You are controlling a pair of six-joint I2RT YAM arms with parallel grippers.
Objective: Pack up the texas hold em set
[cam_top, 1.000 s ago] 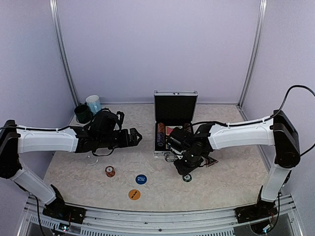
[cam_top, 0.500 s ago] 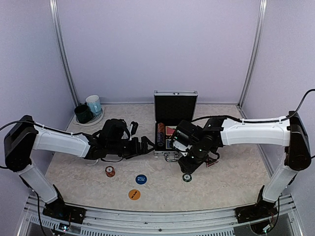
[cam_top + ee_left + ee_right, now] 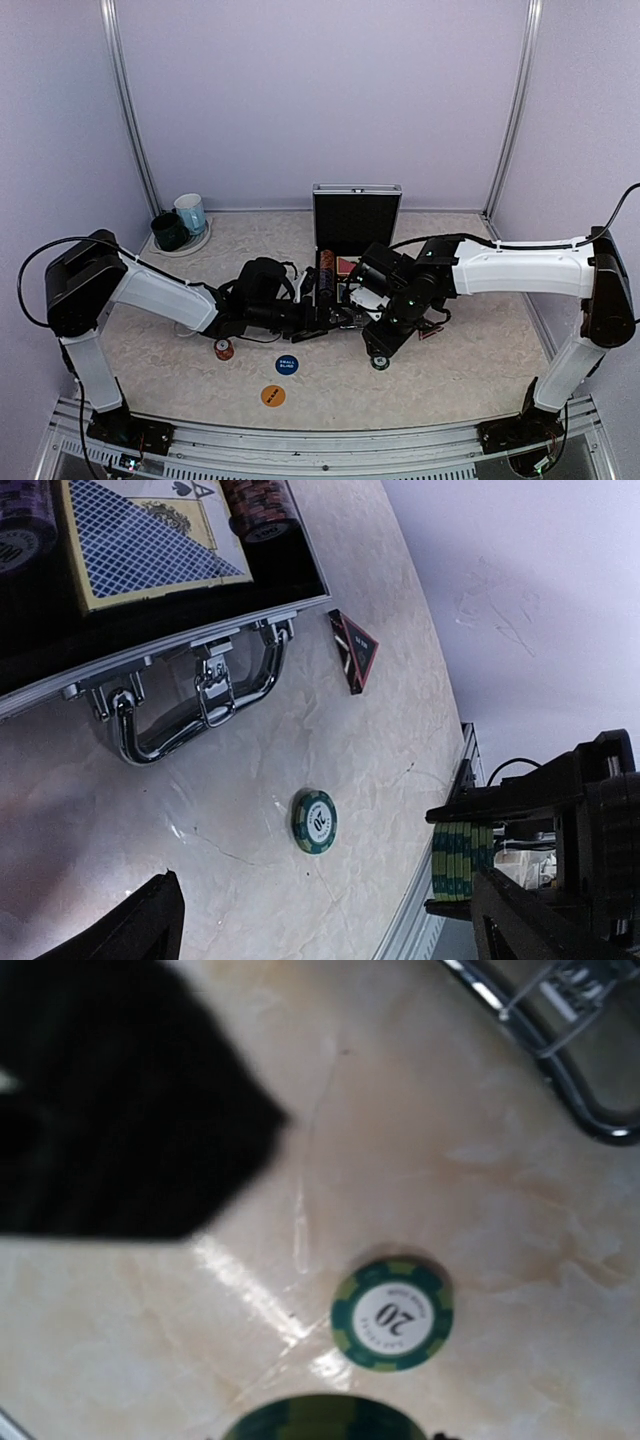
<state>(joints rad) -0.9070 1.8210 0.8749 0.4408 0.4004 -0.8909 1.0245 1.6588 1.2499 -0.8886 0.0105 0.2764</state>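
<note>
Case: the silver case (image 3: 357,262) lies open at mid-bench with its lid upright. A card deck (image 3: 140,540) and chip rows are already in its tray, and it has not shifted.
Green chip stack: the green chip stack (image 3: 454,860) is held in the right hand (image 3: 385,338), whose jaws are part-closed on it, just in front of the case handle (image 3: 190,705) and clear of the bench (image 3: 470,385).
Loose green chip: one loose green chip (image 3: 392,1317) lies flat on the bench just below that stack, in the same spot as a second ago.
Right hand, change: it has risen slightly and is still over the loose chip.
Left hand, change: the left hand (image 3: 322,905) has swept over from the left side of the bench to the case front. It now hovers wide open and empty, near the right hand and to the left of the loose chip.
Still out: the triangular marker (image 3: 430,330) lies right of the handle. A small red chip stack (image 3: 224,349), the blue button (image 3: 286,365) and the orange button (image 3: 273,396) lie at the left front.
Meaning: the stack looks ready to go into the tray. The left hand seems placed either to take the stray chip or to steady the case, and which of these cannot be told.
</note>
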